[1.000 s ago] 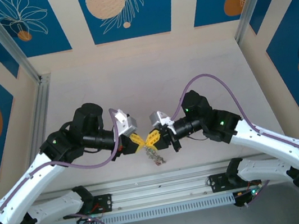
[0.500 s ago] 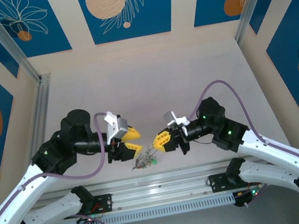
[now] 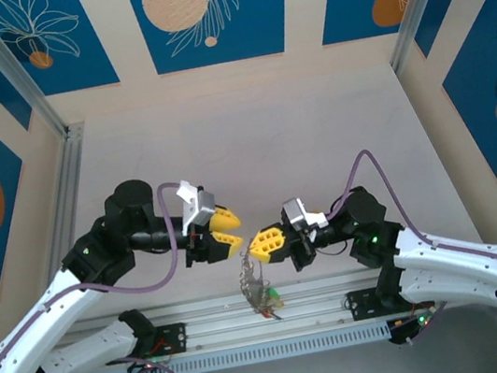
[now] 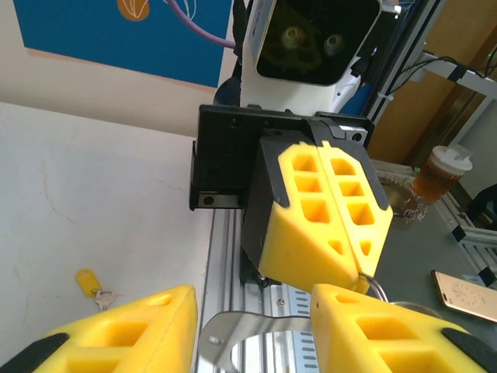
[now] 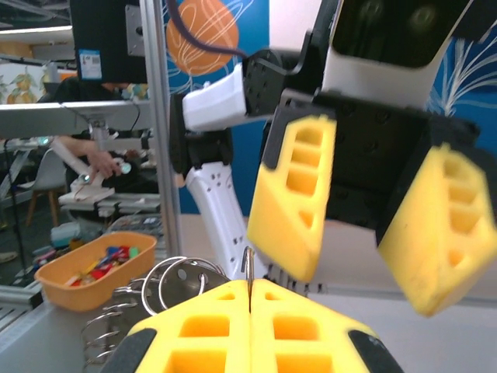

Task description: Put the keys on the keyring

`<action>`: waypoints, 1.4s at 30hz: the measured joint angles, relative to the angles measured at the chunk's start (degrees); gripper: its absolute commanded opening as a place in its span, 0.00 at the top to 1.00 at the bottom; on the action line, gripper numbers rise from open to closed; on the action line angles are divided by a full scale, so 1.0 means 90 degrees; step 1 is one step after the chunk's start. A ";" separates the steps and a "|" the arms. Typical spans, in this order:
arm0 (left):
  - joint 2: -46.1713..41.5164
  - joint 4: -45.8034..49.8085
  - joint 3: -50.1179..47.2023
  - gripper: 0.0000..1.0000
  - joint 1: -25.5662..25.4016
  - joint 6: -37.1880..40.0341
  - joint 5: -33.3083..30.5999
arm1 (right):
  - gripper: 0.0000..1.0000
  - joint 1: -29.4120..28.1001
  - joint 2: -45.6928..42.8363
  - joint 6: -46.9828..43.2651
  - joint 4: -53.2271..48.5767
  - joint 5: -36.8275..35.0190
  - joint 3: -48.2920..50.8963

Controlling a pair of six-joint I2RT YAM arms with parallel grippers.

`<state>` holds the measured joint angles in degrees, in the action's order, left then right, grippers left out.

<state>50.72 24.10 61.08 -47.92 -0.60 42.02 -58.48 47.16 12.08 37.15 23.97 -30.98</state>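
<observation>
Keys (image 3: 266, 299): a small bunch is seen nearest the bases, hung low on the wire at about 6 o'clock from the right gripper's tips, over the metal rail (image 3: 205, 330) at the table's near edge; green and red tags can just be made out.
Keyring (image 3: 250, 276): a thin silvery loop, hung upright from the right gripper's tips down to the bunch.
Right gripper (image 3: 252, 245): the yellow pads are pressed together on the keyring's wire (in the right wrist view a sliver of wire is seen standing up from the seam between them).
Left gripper (image 3: 238, 229): the jaws are held apart, at about 10 o'clock from the right gripper and just beside it, tip to tip, without touching.
Loose key (image 4: 88, 281): a single key with a yellow tag is seen lying flat on the table, at about 8 o'clock in the left wrist view, well apart from the bunch.
Table (image 3: 250, 139): a pale surface, stretched toward 12 o'clock beyond both arms.
Beyond the table: an orange tray (image 5: 93, 272) of coloured bits is seen at 8 o'clock in the right wrist view.
</observation>
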 measured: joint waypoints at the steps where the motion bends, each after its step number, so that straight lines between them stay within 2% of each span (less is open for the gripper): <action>1: -0.0002 -0.0046 -0.0010 0.57 0.0000 -0.0019 0.0000 | 1.00 -0.0007 0.0000 0.0000 0.0102 -0.0117 0.0002; 18: -0.0185 -0.0423 -0.0053 0.56 0.0000 -0.0092 -0.0005 | 1.00 0.0000 -0.0007 0.0049 0.1069 -0.1005 0.0080; 27: -0.0384 -0.0673 -0.0092 0.59 -0.0002 -0.0146 -0.0005 | 1.00 -0.0002 -0.0107 0.0051 0.1107 -0.1071 0.0080; 42: -0.0032 -0.0945 -0.0090 0.59 -0.0153 -0.0136 0.0044 | 1.00 -0.0002 -0.0102 0.0049 0.1059 -0.1222 0.0080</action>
<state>50.43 15.59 60.27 -49.30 -1.83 42.41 -58.50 46.24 12.51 46.68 12.97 -30.26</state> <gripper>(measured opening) 0.410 0.047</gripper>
